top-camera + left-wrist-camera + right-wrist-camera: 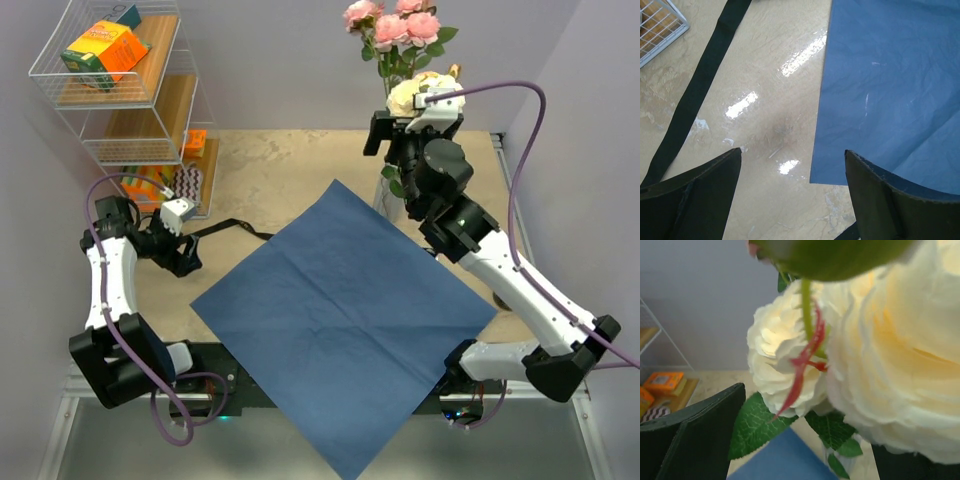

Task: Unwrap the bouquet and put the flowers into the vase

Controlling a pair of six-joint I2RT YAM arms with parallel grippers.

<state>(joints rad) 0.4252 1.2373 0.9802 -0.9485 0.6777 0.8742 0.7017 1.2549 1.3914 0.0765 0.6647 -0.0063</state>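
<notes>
Roses point(400, 30) upright at far right, vase hidden behind right arm, right gripper point(807, 430) spread at cream heads point(785, 355), left gripper point(790, 165) spread over table point(765, 100) beside flat blue paper point(340, 320), wire rack point(60, 70) far left holding boxes point(105, 48)

The left arm point(103, 285) and the right arm point(520, 280) are built the same: white shells on the long links, and black rounded housings at the joints and bases. A thin purple cable point(135, 352) runs along the left one, and another purple cable point(543, 105) leaves the right one. A small white camera box point(178, 212) sits at the wrist (square, with a darker face). The fingers point(695, 200) of the left gripper point(792, 160) are matte wedges with rough edges, black or perhaps very dark green.
</notes>
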